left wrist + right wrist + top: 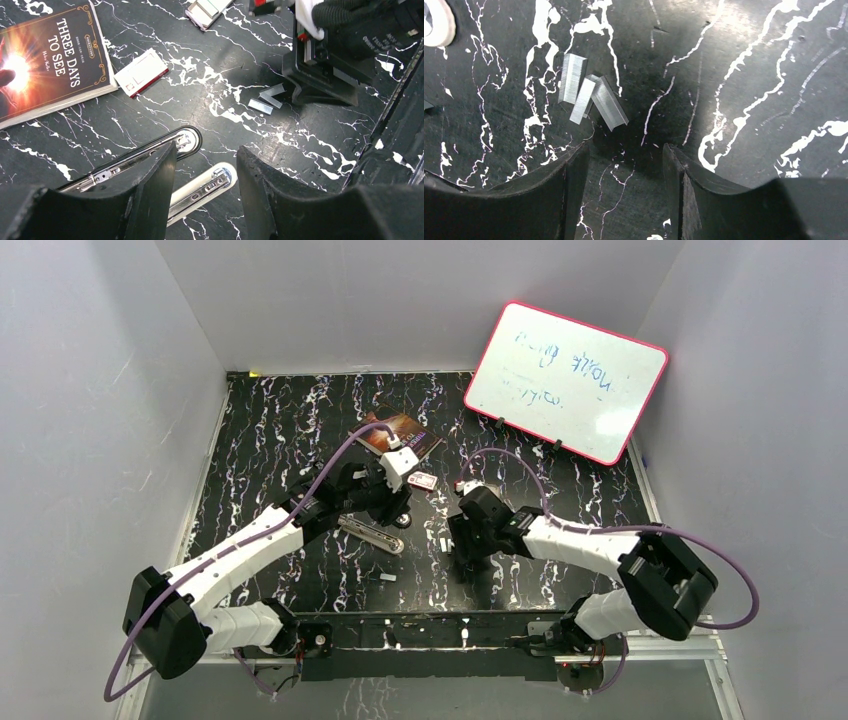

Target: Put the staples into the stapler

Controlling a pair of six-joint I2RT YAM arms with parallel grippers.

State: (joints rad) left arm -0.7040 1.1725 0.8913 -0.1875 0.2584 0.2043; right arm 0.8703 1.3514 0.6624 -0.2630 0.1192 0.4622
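My left tool (pixel 206 152) hangs released above the opened stapler (pixel 202 187); my right tool (pixel 625 150) (also released, empty) sits near three staples (pixel 591 97) on the desk (pixel 749 75).

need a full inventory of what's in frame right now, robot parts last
Table: one, black with white veins, fills the workspace.
Stapler: one, black with a silver magazine, swung open, middle of the table.
Staples: three strips, silver-grey, loose to the right of the stapler.
Book: one, dark cover with an orange glow, far middle.
Box: one, white and red, beside the book.
Tray: one, grey and white, beyond the box, cut off by the frame.
Whiteboard: one, white with a pink-red frame, leaning at back right.
Left gripper: black, open, above the stapler.
Right gripper: black, open, just short of the staples.
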